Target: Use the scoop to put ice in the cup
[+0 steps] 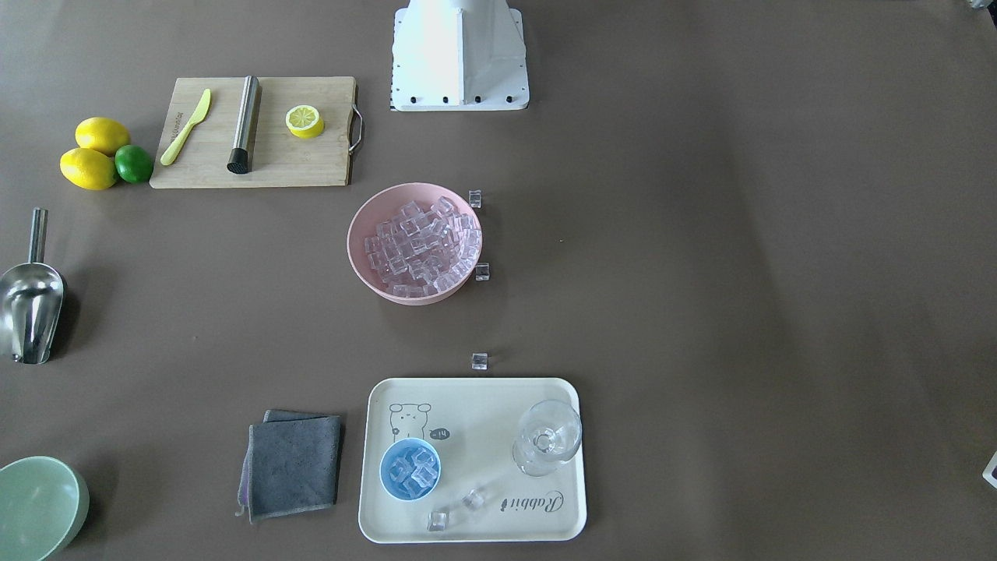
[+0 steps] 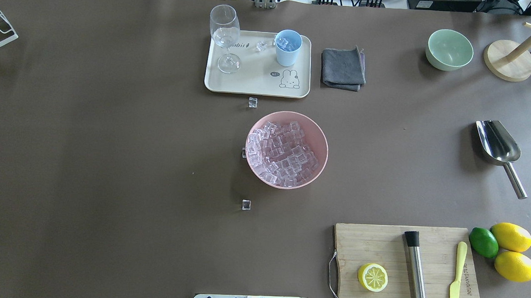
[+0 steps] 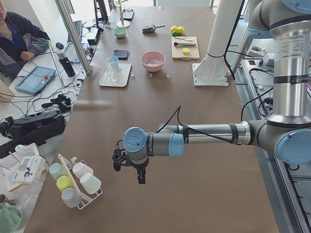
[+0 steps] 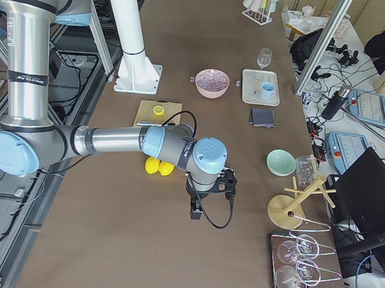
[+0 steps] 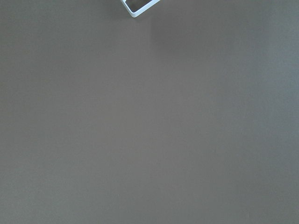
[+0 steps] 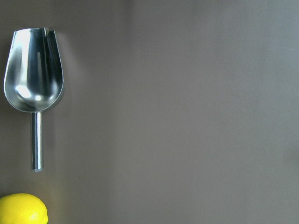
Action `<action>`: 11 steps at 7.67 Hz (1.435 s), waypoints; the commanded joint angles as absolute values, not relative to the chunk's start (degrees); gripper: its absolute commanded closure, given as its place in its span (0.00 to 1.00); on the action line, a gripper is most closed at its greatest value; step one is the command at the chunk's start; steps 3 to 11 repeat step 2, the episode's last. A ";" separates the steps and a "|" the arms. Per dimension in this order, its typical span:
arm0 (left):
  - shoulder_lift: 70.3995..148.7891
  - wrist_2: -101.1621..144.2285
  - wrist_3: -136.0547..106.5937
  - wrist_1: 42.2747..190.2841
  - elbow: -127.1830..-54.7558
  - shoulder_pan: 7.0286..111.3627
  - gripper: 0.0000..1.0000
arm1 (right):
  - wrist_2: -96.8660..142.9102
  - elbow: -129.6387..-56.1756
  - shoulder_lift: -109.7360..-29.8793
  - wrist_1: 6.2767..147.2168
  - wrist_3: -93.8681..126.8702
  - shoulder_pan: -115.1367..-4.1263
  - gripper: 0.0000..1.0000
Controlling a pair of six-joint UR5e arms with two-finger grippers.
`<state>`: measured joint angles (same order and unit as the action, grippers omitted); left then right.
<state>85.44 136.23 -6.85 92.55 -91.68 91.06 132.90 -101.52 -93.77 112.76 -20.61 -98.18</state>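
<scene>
The steel scoop (image 1: 31, 308) lies empty on the table, far from the tray; it also shows in the overhead view (image 2: 498, 143) and the right wrist view (image 6: 35, 79). The light-blue cup (image 1: 410, 468) stands on the cream tray (image 1: 498, 405) with a few ice cubes inside. The pink bowl (image 1: 366, 269) holds many ice cubes (image 1: 420, 245). Loose cubes lie beside the bowl (image 1: 482, 271) and on the tray (image 1: 437, 520). My left gripper (image 3: 131, 167) and right gripper (image 4: 194, 210) show only in the side views, far from these things; I cannot tell whether they are open or shut.
A stemmed glass (image 1: 547, 436) stands on the tray. A grey cloth (image 1: 292, 463) lies beside it. A cutting board (image 1: 257, 132) carries a lemon half, a steel cylinder and a yellow knife. Lemons and a lime (image 1: 134, 164) sit beside it. A pale green bowl (image 1: 35, 506) is near the corner.
</scene>
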 commanded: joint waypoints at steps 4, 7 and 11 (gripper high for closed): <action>85.43 136.23 -6.86 92.64 -91.58 91.05 0.01 | 132.72 -101.51 -93.69 112.76 -20.57 -98.26 0.00; 85.43 136.23 -6.86 92.64 -91.58 91.05 0.01 | 132.72 -101.51 -93.69 112.76 -20.57 -98.26 0.00; 85.43 136.23 -6.86 92.64 -91.58 91.05 0.01 | 132.72 -101.51 -93.69 112.76 -20.57 -98.26 0.00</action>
